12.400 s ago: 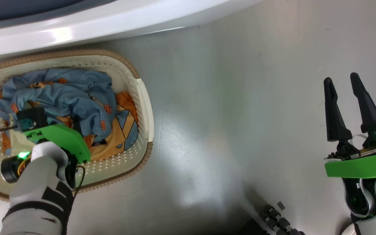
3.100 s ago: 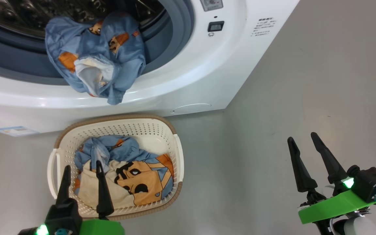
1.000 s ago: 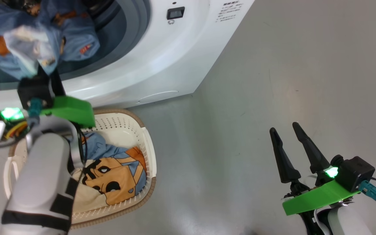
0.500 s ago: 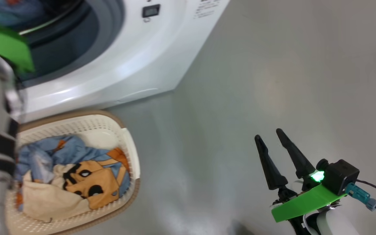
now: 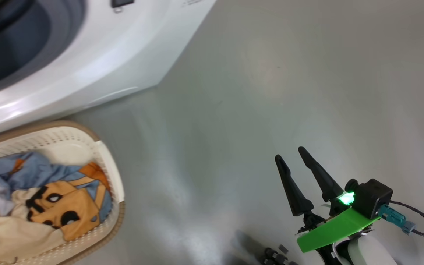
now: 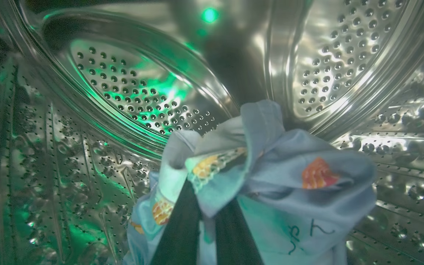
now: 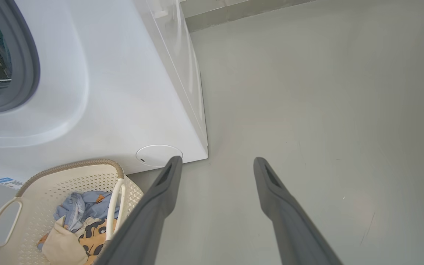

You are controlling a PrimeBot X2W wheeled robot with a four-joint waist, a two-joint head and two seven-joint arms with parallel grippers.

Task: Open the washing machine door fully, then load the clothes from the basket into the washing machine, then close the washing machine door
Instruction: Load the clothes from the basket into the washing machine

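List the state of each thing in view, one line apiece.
left end effector, shut on the blue garment, inside the drum.
right end effector, open, empty, above the floor.
blue garment, gripped, bunched inside the drum.
washing machine, opening uncovered.
basket, upright, clothes inside.

Head view: from above, looking down on the grey floor (image 5: 271, 73) beyond the right pincer (image 5: 289, 153). Right wrist view: low, shares the cream perforated basket (image 5: 113, 176) left of that pincer. Left wrist view: close inside the perforated steel drum (image 6: 142, 103).
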